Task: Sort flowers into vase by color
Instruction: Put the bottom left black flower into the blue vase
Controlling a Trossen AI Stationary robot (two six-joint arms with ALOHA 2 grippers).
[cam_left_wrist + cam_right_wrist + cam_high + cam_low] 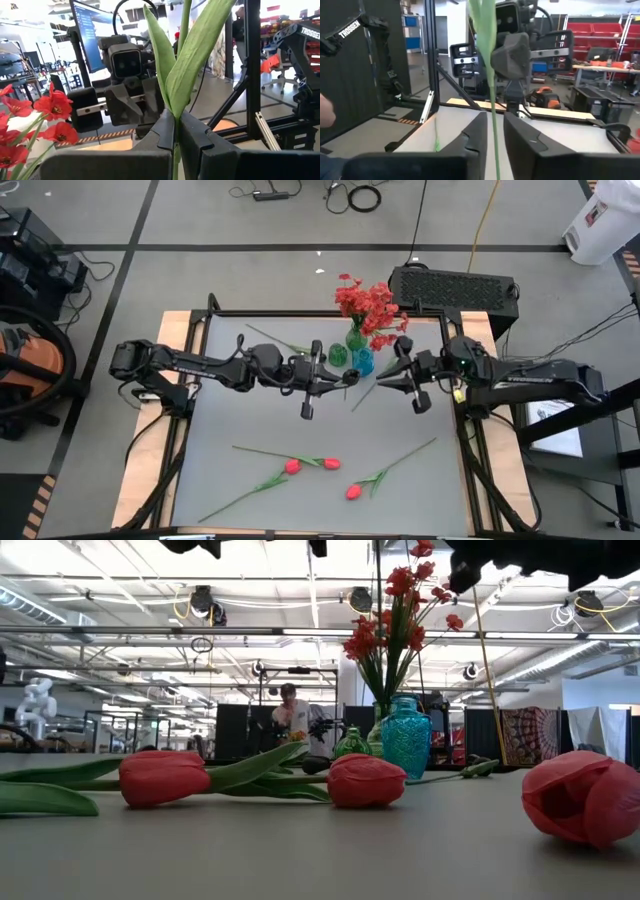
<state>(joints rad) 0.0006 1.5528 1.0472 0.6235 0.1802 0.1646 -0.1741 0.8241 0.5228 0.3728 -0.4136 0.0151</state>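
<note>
Behind the vases [355,350], both grippers' fingers [167,130] flank one stem [176,90].

Left pincer [176,131] tight on leafy green stem [186,60]; red blossoms [52,107] beside

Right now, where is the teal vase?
In the high view the teal vase stands at the far middle of the table, beside the green vase, between the left end effector and right end effector.
</note>
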